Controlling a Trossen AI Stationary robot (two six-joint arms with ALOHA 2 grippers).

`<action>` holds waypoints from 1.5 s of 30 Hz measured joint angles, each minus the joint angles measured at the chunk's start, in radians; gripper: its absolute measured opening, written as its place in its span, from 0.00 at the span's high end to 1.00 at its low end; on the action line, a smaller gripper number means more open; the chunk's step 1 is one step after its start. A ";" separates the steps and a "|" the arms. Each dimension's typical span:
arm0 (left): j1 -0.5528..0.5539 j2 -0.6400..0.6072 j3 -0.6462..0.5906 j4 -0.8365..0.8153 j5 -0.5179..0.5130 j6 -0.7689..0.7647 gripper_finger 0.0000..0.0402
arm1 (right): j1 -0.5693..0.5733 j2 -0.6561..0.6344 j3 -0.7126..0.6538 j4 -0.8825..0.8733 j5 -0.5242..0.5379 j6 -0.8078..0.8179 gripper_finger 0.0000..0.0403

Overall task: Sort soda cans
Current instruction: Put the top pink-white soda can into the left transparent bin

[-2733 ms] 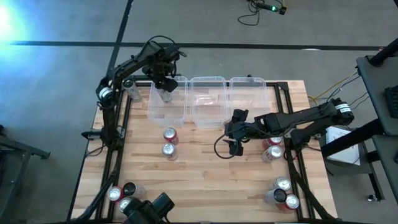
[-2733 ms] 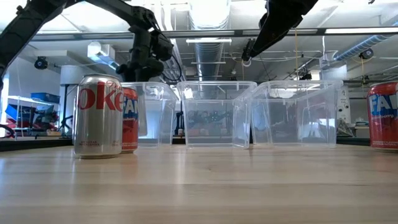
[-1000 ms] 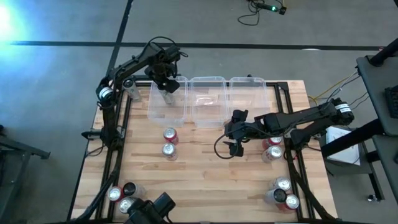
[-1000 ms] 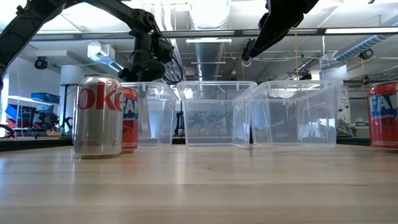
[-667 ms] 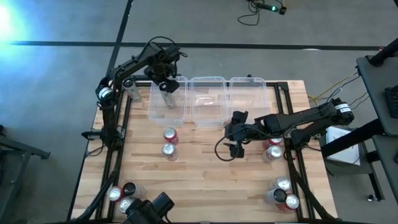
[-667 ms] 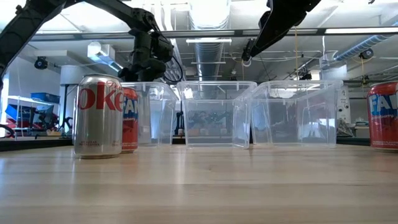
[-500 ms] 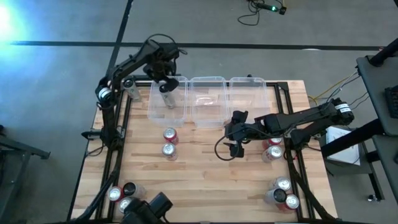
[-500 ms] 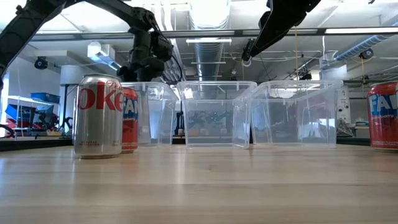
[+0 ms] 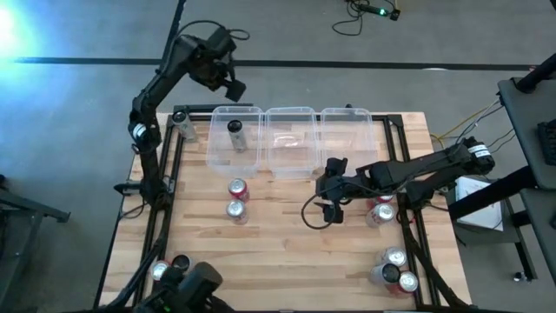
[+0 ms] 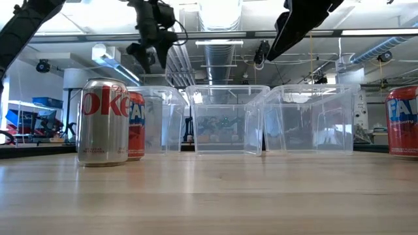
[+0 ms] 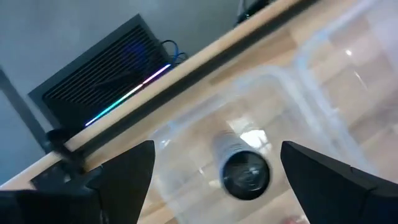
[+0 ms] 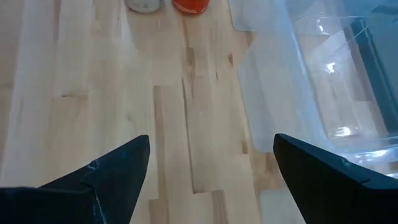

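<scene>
A black soda can (image 9: 234, 129) stands upright in the left clear bin (image 9: 217, 152); in the left wrist view its dark top (image 11: 245, 169) shows between my fingers. My left gripper (image 9: 230, 85) hangs open, high above the bin's far-left corner, touching nothing. A red can (image 9: 237, 189) and a silver can (image 9: 234, 209) stand together on the table in front of that bin. My right gripper (image 9: 329, 209) hovers open over bare wood near the table's middle, in front of the middle bin (image 9: 289, 143) and right bin (image 9: 346, 139).
Two cans (image 9: 380, 207) stand at the right edge beside my right arm. More cans stand at the near right corner (image 9: 398, 268) and the near left corner (image 9: 170, 266). The wood between the can pair and my right gripper is bare.
My left gripper has risen from the left bin and drawn back past the table's far edge, toward the left. The black can stays standing in the bin. My right gripper has kept its place.
</scene>
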State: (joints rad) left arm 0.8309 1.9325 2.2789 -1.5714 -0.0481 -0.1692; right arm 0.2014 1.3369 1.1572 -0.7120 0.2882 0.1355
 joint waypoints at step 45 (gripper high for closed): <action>0.247 -0.100 -0.530 0.016 -0.247 -0.002 0.20 | 0.024 0.000 0.000 -0.016 0.000 0.003 0.14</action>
State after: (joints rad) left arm 1.0782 1.8324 1.7484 -1.5554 -0.2952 -0.1716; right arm 0.2249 1.3369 1.1572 -0.7277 0.2885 0.1383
